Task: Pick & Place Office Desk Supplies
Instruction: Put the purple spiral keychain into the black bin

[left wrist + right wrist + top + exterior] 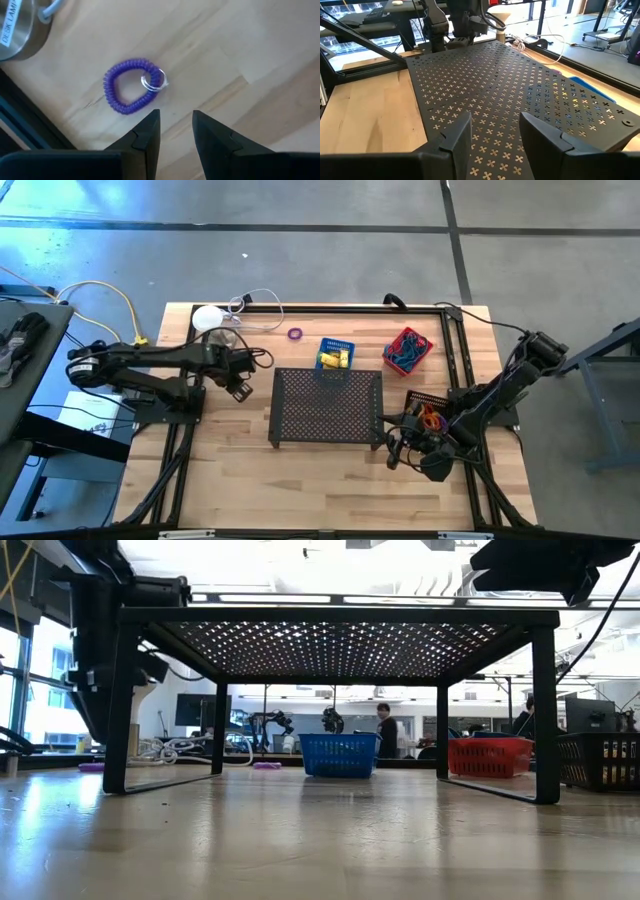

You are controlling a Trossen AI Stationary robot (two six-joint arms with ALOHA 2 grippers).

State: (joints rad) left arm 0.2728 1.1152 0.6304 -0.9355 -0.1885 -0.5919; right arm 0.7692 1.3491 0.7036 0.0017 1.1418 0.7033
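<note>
A purple coil ring (131,93) with a small metal key ring on it lies flat on the wooden table. My left gripper (176,122) points down just short of it, open, with nothing between its fingers. In the high view my left gripper (238,383) stands left of the black mesh tray (328,406), and a purple ring (296,333) lies near the table's far edge. My right gripper (495,132) is open and nearly level at the tray's near right corner (398,448), looking across the tray's top (485,85).
A blue basket (336,355) with yellow items and a red basket (407,348) with blue bands stand behind the tray. A black basket (424,414) with orange pieces sits under my right arm. The lamp's metal base (20,30) and its cable (250,305) are close to my left gripper.
</note>
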